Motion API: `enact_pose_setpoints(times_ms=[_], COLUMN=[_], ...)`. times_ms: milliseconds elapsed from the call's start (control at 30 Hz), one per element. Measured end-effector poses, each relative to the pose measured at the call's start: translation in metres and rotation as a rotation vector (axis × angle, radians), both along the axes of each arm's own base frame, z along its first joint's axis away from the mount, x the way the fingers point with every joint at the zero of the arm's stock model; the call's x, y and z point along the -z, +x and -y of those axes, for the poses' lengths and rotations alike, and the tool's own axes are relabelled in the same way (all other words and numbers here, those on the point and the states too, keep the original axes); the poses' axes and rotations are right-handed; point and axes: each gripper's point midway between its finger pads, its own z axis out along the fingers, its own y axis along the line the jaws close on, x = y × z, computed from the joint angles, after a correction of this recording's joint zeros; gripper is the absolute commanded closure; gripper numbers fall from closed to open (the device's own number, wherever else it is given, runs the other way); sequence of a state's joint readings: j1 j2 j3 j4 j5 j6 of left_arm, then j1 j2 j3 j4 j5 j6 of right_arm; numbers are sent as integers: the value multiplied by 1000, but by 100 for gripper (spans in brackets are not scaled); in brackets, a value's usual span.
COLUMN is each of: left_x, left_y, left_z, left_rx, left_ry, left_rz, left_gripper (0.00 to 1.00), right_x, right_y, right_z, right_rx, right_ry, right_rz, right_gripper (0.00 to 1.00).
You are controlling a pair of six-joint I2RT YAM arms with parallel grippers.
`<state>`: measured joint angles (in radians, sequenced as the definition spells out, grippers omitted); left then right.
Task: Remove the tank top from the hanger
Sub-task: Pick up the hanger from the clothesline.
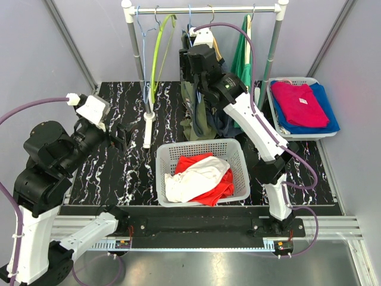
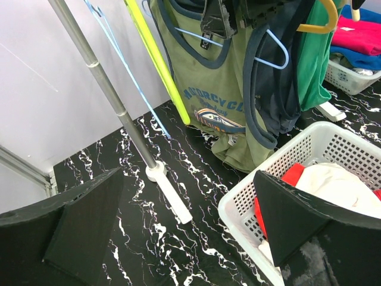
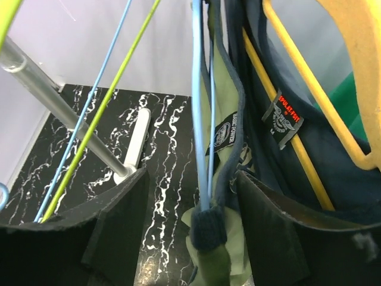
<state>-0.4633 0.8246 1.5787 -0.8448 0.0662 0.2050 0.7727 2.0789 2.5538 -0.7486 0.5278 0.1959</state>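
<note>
Left gripper (image 2: 187, 176) is hovering wide open and empty, high in front of the rail (image 1: 205, 9), left of its middle. Basket (image 1: 199, 145) is sitting in front of the rail too, holding red and white clothes (image 1: 199, 179). Right gripper (image 3: 191, 185) is reaching up just under the rail, its jaws standing apart around the blue hanger (image 3: 198, 119) and one strap of the olive tank top (image 2: 208, 89), clamping neither. That tank top is hanging on the blue hanger from the rail, between a yellow-green hanger (image 1: 159, 53) and a navy garment (image 2: 280, 77).
</note>
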Motion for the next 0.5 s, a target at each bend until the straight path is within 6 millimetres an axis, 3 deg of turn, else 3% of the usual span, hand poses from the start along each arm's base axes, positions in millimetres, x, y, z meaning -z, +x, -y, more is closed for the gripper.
enact_pose_setpoints(times_ms=[67,233,300,500], left_x=[0,0,0,2], left_y=[0,0,0,-3], left_z=[0,0,0,-2], left_rx=[0,0,-1,-3], left_ry=[-1,0,0,0], left_rz=[1,2,2,3], left_gripper=[1,1,1,1], right_x=[1,9,11,10], right_y=[1,2,2,3], right_z=[1,0,0,0], right_rx=[3,-2,-8,-15], right_ry=[-1,-4,-13,-35], right_rz=[-4,-20,-23,-15], right_gripper=[44,79,89,98])
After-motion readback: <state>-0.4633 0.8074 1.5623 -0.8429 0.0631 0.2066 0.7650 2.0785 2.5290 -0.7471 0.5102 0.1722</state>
